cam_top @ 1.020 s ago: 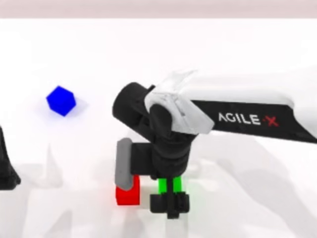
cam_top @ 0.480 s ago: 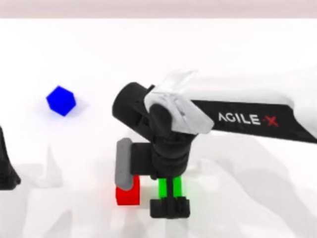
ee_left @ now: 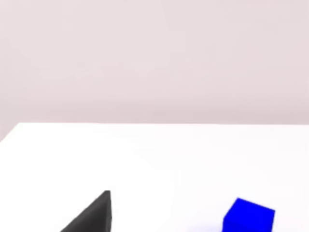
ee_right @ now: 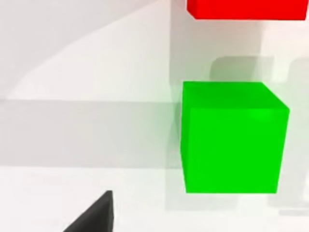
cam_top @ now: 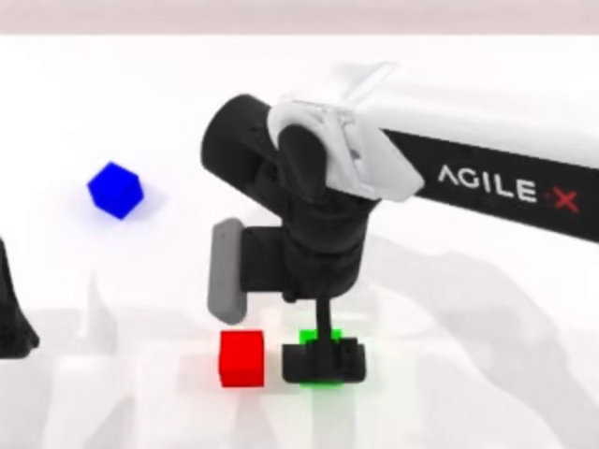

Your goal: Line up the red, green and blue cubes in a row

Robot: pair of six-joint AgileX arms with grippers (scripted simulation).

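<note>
The right gripper (cam_top: 323, 361) is seen in the top view hanging over the green cube (cam_top: 318, 339), near the six o'clock edge of the white counter (cam_top: 449, 112). Its fingers are parted, and in the right wrist view the green cube (ee_right: 231, 137) sits free on the counter with nothing clamped on it. The red cube (cam_top: 242, 357) rests just beside the green one, at its nine o'clock, with a narrow gap between them. The blue cube (cam_top: 115, 190) lies well apart, toward ten o'clock, turned at an angle. The left arm (cam_top: 13, 318) is parked at the nine o'clock edge; whether its fingers are open or closed cannot be told.
</note>
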